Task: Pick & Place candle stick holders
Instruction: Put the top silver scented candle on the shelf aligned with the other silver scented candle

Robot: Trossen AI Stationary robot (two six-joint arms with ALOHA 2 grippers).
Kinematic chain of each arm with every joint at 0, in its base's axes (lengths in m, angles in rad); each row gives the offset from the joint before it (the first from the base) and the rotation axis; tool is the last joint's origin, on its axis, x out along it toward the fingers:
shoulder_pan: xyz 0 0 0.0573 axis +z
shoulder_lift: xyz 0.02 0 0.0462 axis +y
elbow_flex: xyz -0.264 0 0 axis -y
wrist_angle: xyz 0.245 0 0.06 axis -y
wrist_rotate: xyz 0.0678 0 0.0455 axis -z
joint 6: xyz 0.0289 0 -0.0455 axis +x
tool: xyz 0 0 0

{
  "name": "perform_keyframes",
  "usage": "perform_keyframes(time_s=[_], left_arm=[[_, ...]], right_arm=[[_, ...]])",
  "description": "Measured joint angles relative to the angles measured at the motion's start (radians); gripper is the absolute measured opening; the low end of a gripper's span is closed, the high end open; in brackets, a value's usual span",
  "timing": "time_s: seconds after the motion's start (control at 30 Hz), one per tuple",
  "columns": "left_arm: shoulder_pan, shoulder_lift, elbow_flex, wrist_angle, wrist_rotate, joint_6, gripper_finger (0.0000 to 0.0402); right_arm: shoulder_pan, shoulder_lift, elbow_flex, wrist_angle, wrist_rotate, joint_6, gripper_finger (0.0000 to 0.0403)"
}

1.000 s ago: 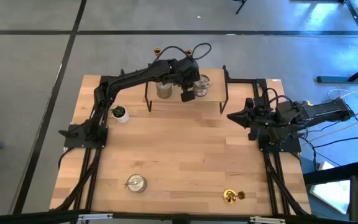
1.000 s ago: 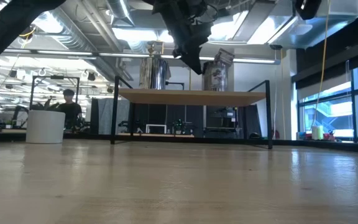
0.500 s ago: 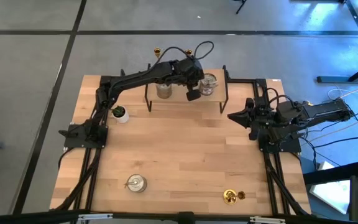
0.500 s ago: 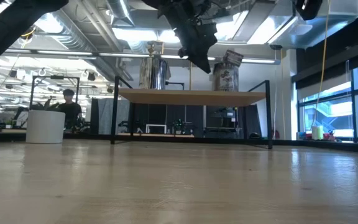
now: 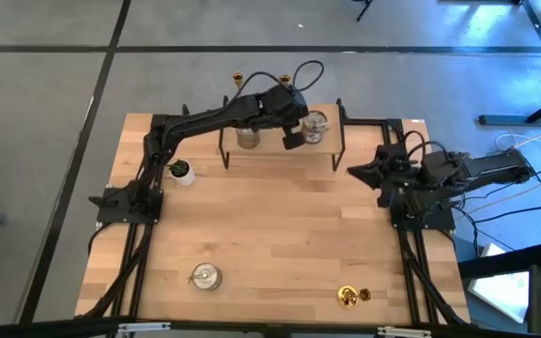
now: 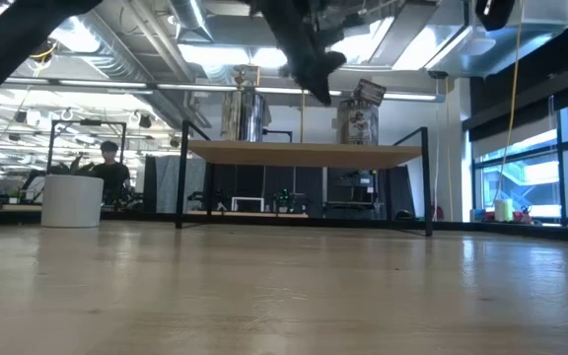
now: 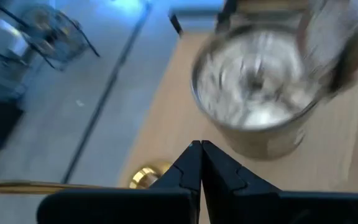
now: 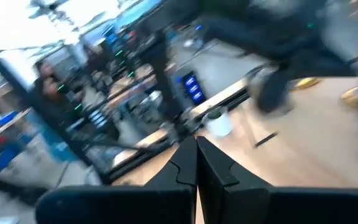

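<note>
Two squat silvery-glass candle holders (image 5: 315, 126) stand on a small raised shelf (image 5: 280, 150) at the table's twelve o'clock; another (image 5: 205, 276) sits at seven, a brass one (image 5: 347, 297) at five. They look rigid, slippery and breakable, best gripped across the rim. No readable writing. The left gripper (image 5: 291, 141), clenched empty, hovers beside the shelf's right holder; the right gripper (image 5: 355, 171), clenched, waits at three.

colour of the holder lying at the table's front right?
Shiny gold, brass-like. The gold holder shows best in the high view, near the table's front edge.
</note>
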Motion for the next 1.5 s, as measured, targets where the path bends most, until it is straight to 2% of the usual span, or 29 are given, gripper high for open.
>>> perform_keyframes(time_s=[0.17,0.27,0.37,0.53,0.67,0.8,0.9,1.0,1.1,1.27,1.4,1.5], left_arm=[[-0.037,-0.030,0.077,-0.041,-0.052,-0.042,0.0002],[-0.063,-0.043,0.126,-0.064,-0.071,-0.104,0.0002],[-0.093,-0.074,0.173,-0.097,-0.085,-0.175,0.0002],[-0.148,-0.140,0.176,-0.176,-0.073,-0.293,0.0002],[-0.188,-0.206,0.178,-0.222,-0.058,-0.337,0.0002],[-0.237,-0.250,0.175,-0.258,-0.056,-0.347,0.0002],[-0.270,-0.303,0.138,-0.252,-0.057,-0.333,0.0002],[-0.293,-0.378,0.035,-0.223,-0.056,-0.307,0.0002],[-0.296,-0.488,-0.171,-0.106,0.006,-0.308,0.0002],[-0.283,-0.774,-0.652,0.388,0.191,-0.334,0.0002],[-0.239,-0.962,-0.972,0.725,0.215,-0.355,0.0002],[-0.185,-1.056,-1.113,0.873,0.228,-0.383,0.0002]], right_arm=[[-0.047,0.002,0.118,-0.159,0.171,-0.079,0.0000],[-0.139,0.046,0.239,-0.283,0.175,-0.130,0.0000],[-0.251,0.126,0.374,-0.393,0.083,-0.169,0.0000],[-0.450,0.326,0.557,-0.574,-0.126,-0.207,0.0000],[-0.579,0.475,0.631,-0.583,-0.279,-0.233,0.0000],[-0.682,0.599,0.687,-0.555,-0.320,-0.255,0.0000],[-0.763,0.680,0.726,-0.529,-0.431,-0.255,0.0000],[-0.800,0.743,0.761,-0.508,-0.500,-0.267,0.0000],[-0.806,0.779,0.793,-0.488,-0.510,-0.274,0.0000],[-0.806,0.790,0.831,-0.486,-0.496,-0.267,0.0000],[-0.809,0.791,0.833,-0.505,-0.533,-0.280,0.0000],[-0.818,0.817,0.834,-0.511,-0.536,-0.306,0.0000]])
